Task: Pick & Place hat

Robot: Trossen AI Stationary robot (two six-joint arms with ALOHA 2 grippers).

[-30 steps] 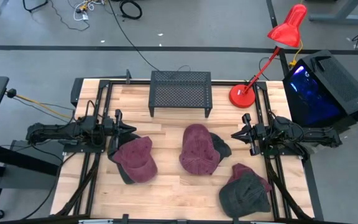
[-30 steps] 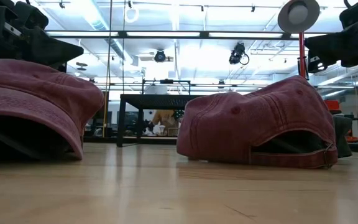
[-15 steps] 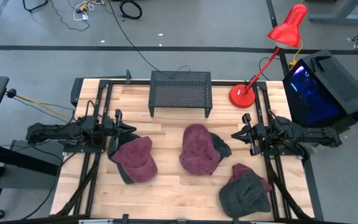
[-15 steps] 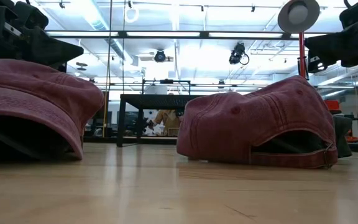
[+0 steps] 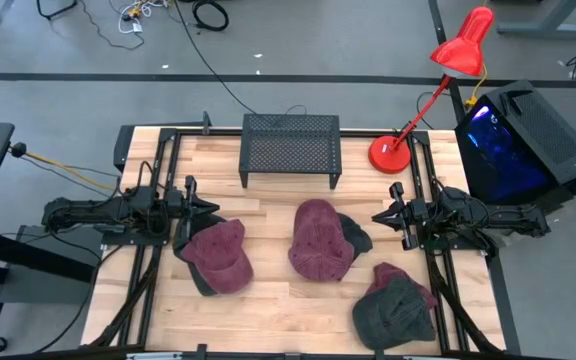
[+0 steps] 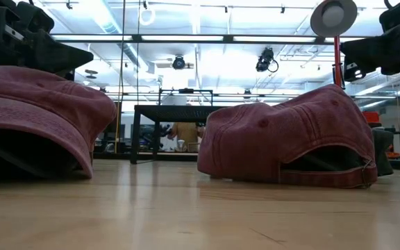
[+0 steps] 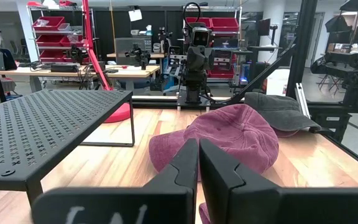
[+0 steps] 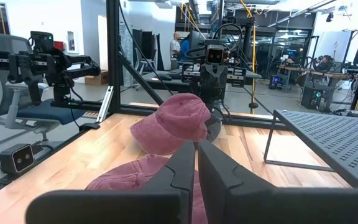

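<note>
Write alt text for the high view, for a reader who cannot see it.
Caps lie in three heaps on a wooden table seen from above: a maroon cap over a dark one at left, a maroon cap over a grey one in the middle, and a grey cap over a maroon one at front right. The left gripper and right gripper wait shut at either side, holding nothing. A black mesh shelf and a red desk lamp stand at the back.

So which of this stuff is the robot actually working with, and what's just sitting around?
For the job:
- maroon cap on the left
- maroon cap in the middle
- dark grey cap near the front
- left gripper, shut, holding nothing
- right gripper, shut, holding nothing

Just lying about:
- black mesh stand
- red desk lamp
- black box with blue light
</note>
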